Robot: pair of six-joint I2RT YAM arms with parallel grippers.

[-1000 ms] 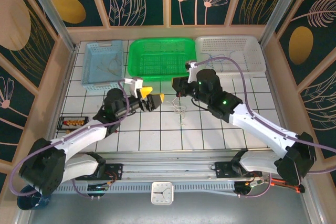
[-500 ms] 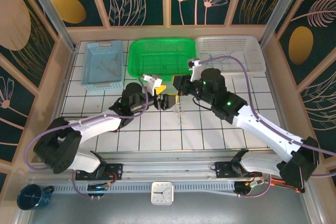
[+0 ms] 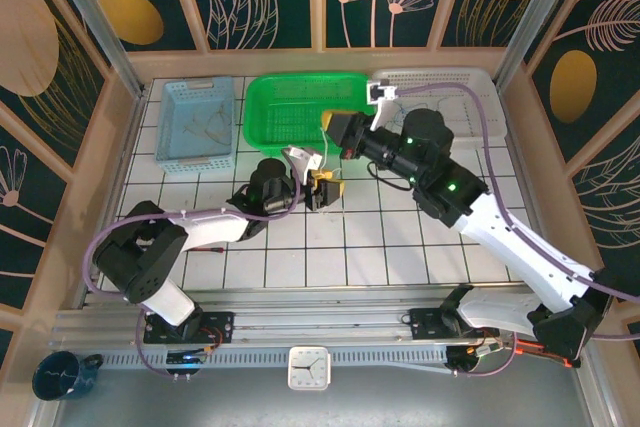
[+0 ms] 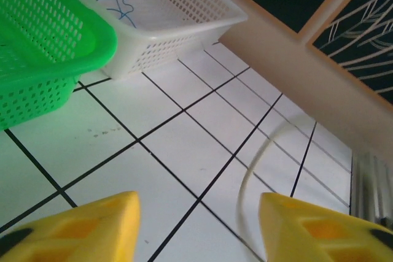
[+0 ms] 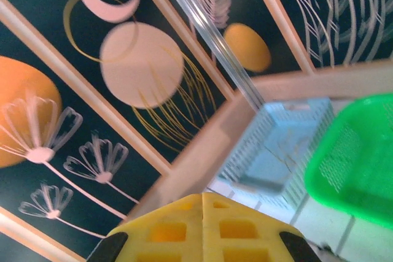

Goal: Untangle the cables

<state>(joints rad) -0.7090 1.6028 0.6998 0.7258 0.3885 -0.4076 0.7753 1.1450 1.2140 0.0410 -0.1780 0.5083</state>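
Grasping step: left claw stands apart around a pale cable. Right claw is pressed together. Next, pinch and draw it free.

We see a green basket, a pale blue basket and a white basket, all mesh-patterned. The table is white tile with a black grid. The walls are dark teal with gold discs and pale line-drawn flowers. We make out a blue cable and a whitish cable; the left gripper has yellow fingers.

A blue basket, green basket, white basket (all perforated) stand abreast.
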